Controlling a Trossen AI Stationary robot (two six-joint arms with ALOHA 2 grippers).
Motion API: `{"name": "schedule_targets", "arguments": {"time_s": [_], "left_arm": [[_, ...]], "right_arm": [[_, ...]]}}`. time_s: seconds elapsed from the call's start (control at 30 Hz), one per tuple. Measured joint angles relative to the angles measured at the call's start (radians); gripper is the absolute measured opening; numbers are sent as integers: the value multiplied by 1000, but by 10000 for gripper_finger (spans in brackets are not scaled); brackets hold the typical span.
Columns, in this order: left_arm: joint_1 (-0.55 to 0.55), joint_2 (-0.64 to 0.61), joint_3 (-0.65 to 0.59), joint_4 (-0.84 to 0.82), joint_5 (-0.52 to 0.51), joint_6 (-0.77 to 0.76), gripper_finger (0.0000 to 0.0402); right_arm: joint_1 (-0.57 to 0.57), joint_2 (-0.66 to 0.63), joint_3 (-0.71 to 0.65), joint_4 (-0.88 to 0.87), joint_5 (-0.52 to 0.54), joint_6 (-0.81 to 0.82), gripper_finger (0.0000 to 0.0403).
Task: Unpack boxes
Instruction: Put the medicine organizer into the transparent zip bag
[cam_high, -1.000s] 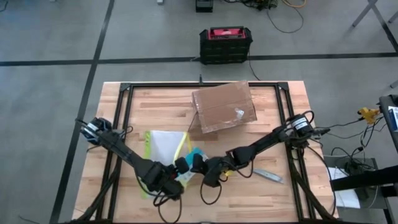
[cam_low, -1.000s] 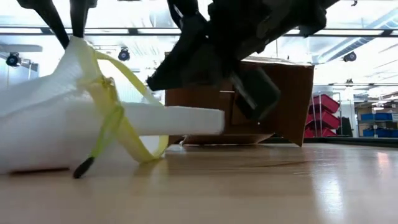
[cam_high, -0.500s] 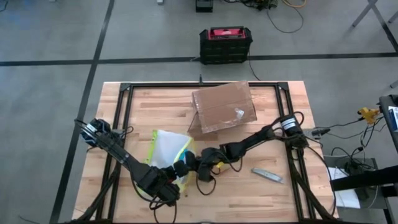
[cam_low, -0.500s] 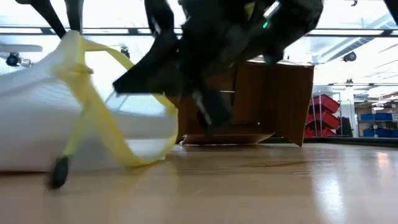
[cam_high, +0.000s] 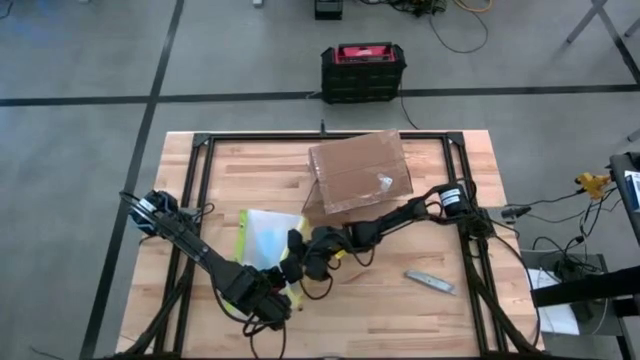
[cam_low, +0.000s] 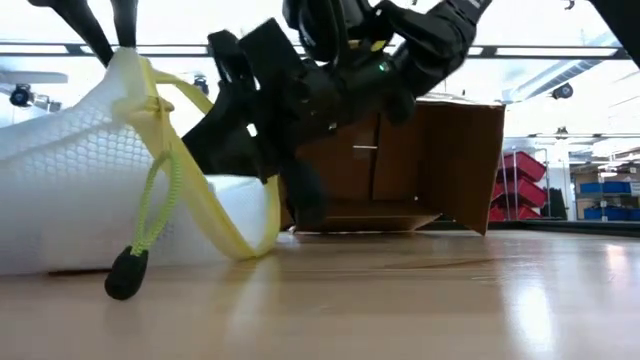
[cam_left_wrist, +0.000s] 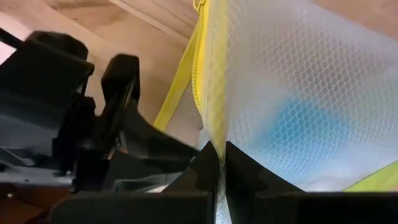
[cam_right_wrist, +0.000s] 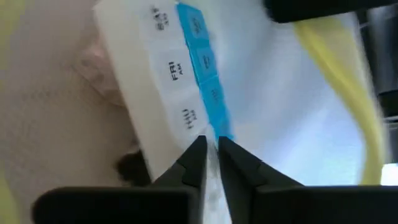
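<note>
My right gripper (cam_high: 300, 262) is nearly shut at what looks like a weekly pill organizer (cam_right_wrist: 177, 74) inside the clear pouch (cam_high: 268, 238). My left gripper (cam_high: 283, 283) pinches the pouch's yellow edge. The cardboard carton (cam_high: 360, 171) lies behind, nearer my right arm.

The table (cam_high: 420, 310) is pale wood in butcher-block strips, smooth with a soft sheen in the low view. The carton (cam_high: 358, 172) is matt brown cardboard crossed by glossy clear tape. The pouch (cam_low: 70, 200) is translucent plastic with a honeycomb texture and a yellow-green zip edge; its puller tip looks like matt black rubber. Inside, a pill organiser (cam_right_wrist: 171, 81) shows smooth white and blue plastic.
</note>
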Motion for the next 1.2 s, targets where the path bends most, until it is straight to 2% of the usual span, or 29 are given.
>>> {"name": "schedule_targets", "arguments": {"time_s": [0.17,0.33,0.43,0.67,0.8,1.0,1.2], "left_arm": [[2,0,0,1,0,-51,0],[2,0,-2,2,-1,-62,0],[2,0,-14,11,-7,-62,0],[2,0,-91,142,-36,-62,0],[-1,-16,-100,140,-38,-62,0],[-2,-34,-129,149,-64,-62,0],[-1,-35,-144,187,-66,-60,0]], "right_arm": [[-4,-12,44,-103,10,81,114],[-1,-65,43,-188,112,86,175],[2,-99,43,-288,125,119,200],[34,-100,42,-363,143,228,236],[45,-99,40,-436,208,327,230],[46,-81,38,-490,199,575,181],[47,-63,39,-338,23,734,96]]}}
